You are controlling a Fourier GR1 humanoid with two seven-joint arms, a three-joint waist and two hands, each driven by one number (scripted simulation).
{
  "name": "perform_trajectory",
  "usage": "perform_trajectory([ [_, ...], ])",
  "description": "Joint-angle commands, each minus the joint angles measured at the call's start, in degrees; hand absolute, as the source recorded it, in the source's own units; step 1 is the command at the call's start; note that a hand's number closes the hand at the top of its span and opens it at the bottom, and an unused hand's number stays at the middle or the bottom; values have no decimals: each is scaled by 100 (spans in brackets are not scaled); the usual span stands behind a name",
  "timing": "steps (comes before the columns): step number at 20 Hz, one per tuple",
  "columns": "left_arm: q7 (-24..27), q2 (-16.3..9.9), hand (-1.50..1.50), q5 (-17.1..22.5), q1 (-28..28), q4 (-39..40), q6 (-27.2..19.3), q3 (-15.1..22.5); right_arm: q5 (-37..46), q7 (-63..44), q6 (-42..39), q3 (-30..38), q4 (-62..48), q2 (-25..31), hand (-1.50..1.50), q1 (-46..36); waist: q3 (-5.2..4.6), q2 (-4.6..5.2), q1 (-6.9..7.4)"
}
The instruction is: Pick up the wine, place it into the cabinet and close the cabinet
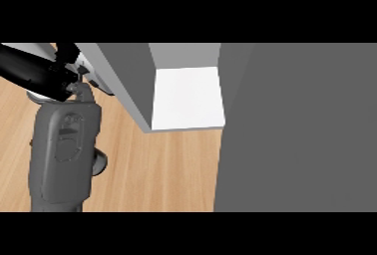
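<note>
The cabinet (132,84) is grey, stands open on the wooden tabletop with its white interior floor exposed, and its grey door (302,129) fills the right side.

Light wooden counter (169,169) under an open grey cabinet (129,89)

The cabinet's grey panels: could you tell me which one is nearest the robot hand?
The narrow left wall, beside the robot hand; the broad panel is across the white interior.

Light wooden counter (162,169) beside a plain grey panel (302,129).
</note>
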State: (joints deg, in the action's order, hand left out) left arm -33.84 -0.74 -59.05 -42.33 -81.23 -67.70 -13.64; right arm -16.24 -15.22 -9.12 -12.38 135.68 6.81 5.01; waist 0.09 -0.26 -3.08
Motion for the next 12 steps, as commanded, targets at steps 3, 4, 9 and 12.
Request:
perform_trajectory([
  [3, -1324, 70, -150, -1335, -1347, 893, -128, -180, -27, -272, 104, 35, 127, 34, -150, -76, 19, -19, 25],
  [4, -1526, 69, -150, -1514, -1351, 988, -249, -93, -110, -538, 238, 37, 303, 27, -150, -275, 11, -16, 31],
  [9, -2527, 66, -150, -2730, -1873, 1238, 156, -302, -101, -474, 176, 66, 262, 50, -150, -193, 11, -12, 55],
  [12, -2929, 65, -150, -3235, -2052, 983, 655, -259, -89, -541, 201, -122, 443, 11, -150, -140, 14, -64, 3],
])
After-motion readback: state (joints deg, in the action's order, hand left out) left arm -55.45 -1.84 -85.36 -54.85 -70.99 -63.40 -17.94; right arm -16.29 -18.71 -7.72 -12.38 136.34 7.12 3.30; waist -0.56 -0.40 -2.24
